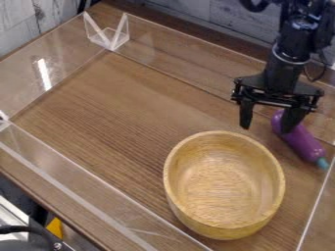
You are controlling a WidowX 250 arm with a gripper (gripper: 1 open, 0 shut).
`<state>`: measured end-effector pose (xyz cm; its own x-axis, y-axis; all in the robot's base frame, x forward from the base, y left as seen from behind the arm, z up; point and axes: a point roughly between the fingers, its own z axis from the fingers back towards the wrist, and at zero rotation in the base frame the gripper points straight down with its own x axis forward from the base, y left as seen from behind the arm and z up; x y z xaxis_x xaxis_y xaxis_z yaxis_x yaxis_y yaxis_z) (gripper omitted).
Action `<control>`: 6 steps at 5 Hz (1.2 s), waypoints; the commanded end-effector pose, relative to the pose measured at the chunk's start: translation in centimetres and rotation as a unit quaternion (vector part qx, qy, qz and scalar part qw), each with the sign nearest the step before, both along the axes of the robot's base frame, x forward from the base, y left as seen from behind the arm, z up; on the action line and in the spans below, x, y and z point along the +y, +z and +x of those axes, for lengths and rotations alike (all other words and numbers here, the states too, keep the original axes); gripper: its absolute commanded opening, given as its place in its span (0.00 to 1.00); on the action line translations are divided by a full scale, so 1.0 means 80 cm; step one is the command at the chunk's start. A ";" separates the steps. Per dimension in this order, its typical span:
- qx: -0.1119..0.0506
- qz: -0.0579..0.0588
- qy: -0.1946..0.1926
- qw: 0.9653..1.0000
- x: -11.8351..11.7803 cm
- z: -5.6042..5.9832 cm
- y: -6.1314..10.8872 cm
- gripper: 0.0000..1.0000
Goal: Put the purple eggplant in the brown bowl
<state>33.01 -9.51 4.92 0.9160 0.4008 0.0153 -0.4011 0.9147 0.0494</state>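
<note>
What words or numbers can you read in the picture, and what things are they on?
There are none I can read.
The long purple eggplant: no letters or numbers show on it.
The round tan-brown bowl: none show on it either.
The black robot gripper: too small and blurry to tell if anything is written there.

Glossy purple on the eggplant [300, 140], with teal-green at the stem tip [322, 163]. Pale tan all over the wooden bowl [222, 183]. Warm brown with darker streaky grain across the tabletop [118, 118]. Black on the gripper [275, 106]. White on the edges of the clear V-shaped stand.
</note>
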 end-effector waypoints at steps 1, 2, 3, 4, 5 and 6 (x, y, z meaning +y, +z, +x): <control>-0.035 -0.014 0.004 0.999 -0.012 0.018 0.019 1.00; -0.041 -0.019 0.012 0.999 -0.018 0.024 0.016 1.00; -0.047 -0.024 0.020 0.998 -0.024 0.030 0.013 1.00; -0.045 -0.021 0.024 0.998 -0.027 0.035 0.004 1.00; -0.044 -0.018 0.027 0.999 -0.029 0.038 -0.005 1.00; -0.043 -0.013 0.030 0.999 -0.032 0.041 -0.011 1.00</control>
<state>35.33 -11.57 2.25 0.8846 0.4648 0.0370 -0.4658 0.8844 0.0273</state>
